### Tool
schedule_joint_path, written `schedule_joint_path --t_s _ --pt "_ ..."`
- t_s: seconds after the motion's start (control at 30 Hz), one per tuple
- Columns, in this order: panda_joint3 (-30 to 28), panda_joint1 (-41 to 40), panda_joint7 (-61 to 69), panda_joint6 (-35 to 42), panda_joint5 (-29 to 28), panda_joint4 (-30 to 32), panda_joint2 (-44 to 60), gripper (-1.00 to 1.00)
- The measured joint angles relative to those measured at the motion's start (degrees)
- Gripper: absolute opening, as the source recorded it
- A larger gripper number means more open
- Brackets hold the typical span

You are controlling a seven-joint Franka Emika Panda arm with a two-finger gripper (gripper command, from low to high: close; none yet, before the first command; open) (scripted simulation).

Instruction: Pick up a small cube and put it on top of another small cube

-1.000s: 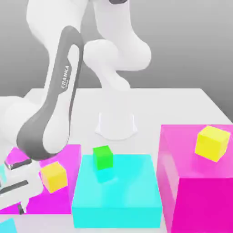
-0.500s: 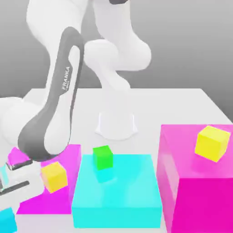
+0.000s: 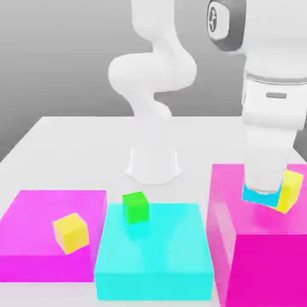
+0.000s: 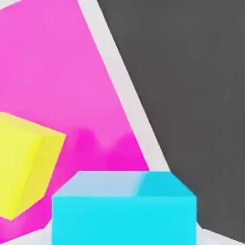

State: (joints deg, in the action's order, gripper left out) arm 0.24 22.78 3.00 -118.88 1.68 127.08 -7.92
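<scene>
**Cyan cube carried over the tall pink block**

Exterior view: the arm reaches down at about 3 o'clock over the tall pink block [image 3: 240, 240]. Under its hand the end effector [image 3: 262, 193] is closed on the small cyan cube [image 3: 259, 195], which sits just beside the larger yellow cube [image 3: 291, 190] on that block; whether the two cubes touch cannot be told. At 6 o'clock lies the big flat cyan block [image 3: 156, 258] with a green cube [image 3: 136, 207] on its far edge. At 8 o'clock a low pink slab [image 3: 36, 240] carries a smaller yellow cube [image 3: 71, 232]. All rest on the white counter [image 3: 72, 150].

Hand view: the cyan cube [image 4: 124, 210] is close before the camera, the yellow cube [image 4: 24, 162] beside it over the pink block top [image 4: 62, 72].
</scene>
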Motion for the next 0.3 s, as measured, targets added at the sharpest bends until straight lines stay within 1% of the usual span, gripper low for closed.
schedule_joint_path --t_s 0.03,0.07,0.17,0.2,0.3 --pt "1.16 0.8 -0.94 1.23 -0.42 0.49 -1.83 -1.0" --pt "1.91 1.03 -1.35 0.59 -0.59 1.49 -2.21 -1.0" --pt "2.48 1.38 -1.83 -5.29 -0.86 5.56 -0.45 -1.0" --pt "2.54 1.4 -1.87 -6.49 -0.89 6.32 -0.02 1.0" --pt "2.54 1.4 -1.87 -6.49 -0.89 6.31 -0.02 1.0"
